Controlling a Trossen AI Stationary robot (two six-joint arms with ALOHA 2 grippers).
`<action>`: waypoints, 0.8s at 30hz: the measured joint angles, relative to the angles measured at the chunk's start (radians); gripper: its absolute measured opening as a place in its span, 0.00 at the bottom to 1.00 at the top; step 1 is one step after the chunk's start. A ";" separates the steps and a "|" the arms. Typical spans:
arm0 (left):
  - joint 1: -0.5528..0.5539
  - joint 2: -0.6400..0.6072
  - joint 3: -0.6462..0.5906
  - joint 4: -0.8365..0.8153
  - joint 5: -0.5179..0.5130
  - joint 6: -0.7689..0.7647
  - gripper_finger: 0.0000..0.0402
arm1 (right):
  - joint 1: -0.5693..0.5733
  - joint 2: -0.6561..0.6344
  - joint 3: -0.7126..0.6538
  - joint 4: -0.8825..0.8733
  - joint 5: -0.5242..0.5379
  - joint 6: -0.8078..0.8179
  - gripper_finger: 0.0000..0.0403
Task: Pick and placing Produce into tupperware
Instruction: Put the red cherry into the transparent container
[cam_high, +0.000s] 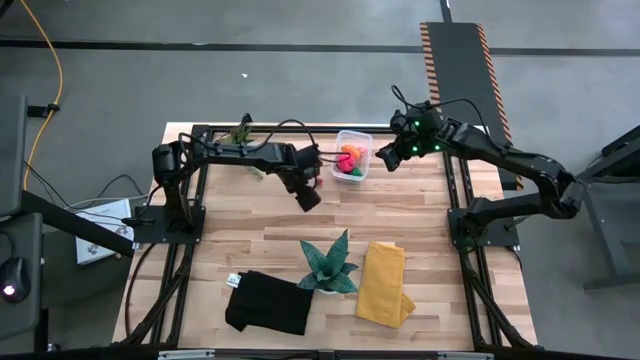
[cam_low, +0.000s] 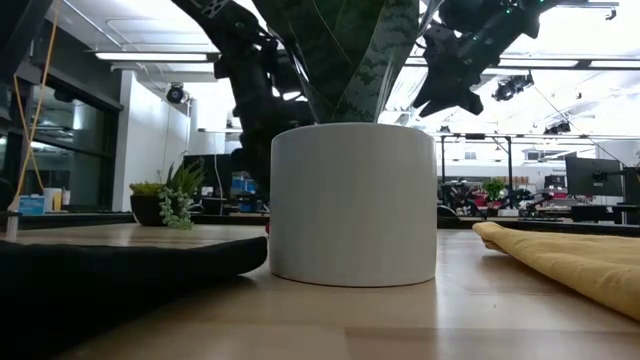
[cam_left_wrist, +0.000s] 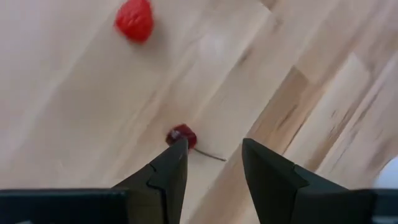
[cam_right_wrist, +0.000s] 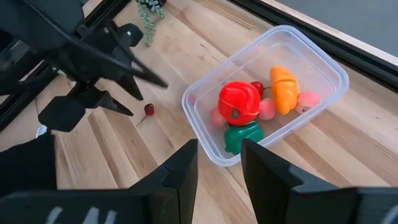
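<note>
A: Hovering over the worktop's back half, the left gripper (cam_right_wrist: 134, 87) points down at a small dark red cherry (cam_left_wrist: 182, 135) with a thin stem, its jaws parted and empty; the cherry sits just off one fingertip, not between the two.

B: So it needs to shift sideways before it drops?

A: I'd say so. Centre the cherry between the fingers (cam_left_wrist: 168, 171) first, then come straight down and close gently. It looks round and tiny, so a lopsided pinch could flick it away.

B: There's a second piece?

A: Yes, a bright red berry (cam_left_wrist: 134, 20) lies on the bare wood, well apart from the cherry. One at a time seems wise.

B: Where does it go?

A: Into the clear tub (cam_right_wrist: 323, 65), which stands near the worktop's back edge, just right of the left gripper. It already holds a red tomato (cam_right_wrist: 239, 102), an orange piece (cam_right_wrist: 284, 88), a green piece (cam_right_wrist: 242, 137) and some pink ones.

B: And the right arm?

A: The right gripper (cam_high: 385, 155) hangs above the tub's right side, jaws parted with nothing in them. My worry is crowding: the left arm should carry the cherry in over the tub's left rim and release low, so it doesn't bounce out.
</note>
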 joint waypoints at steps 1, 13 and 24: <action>0.000 0.000 0.000 0.000 0.000 -0.066 0.35 | 0.000 0.000 0.000 0.000 -0.001 -0.005 0.28; -0.007 0.000 0.000 -0.037 -0.076 -0.426 0.35 | 0.000 0.000 0.000 0.000 -0.091 -0.152 0.28; -0.009 0.000 0.000 -0.080 -0.106 -0.605 0.35 | -0.009 0.000 0.000 -0.003 -0.139 -0.251 0.28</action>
